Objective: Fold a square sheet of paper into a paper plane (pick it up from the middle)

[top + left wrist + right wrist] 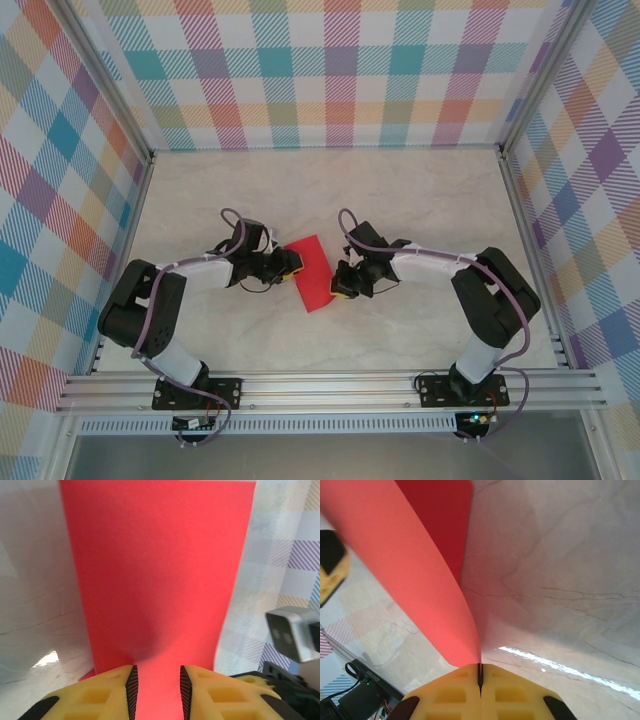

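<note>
Over the pale marbled counter, walled by pastel plaid panels, the square sheet of paper sits mid-counter, the right end effector pinching its edge and the left end effector straddling it, fingers apart.

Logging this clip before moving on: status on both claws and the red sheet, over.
Right claw shut on the square sheet of paper. Left claw open, sheet running between its fingers. Sheet bowed. Nothing else near it.

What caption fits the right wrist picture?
Right gripper pinched shut on an edge of the red paper sheet, marbled table behind.
</note>
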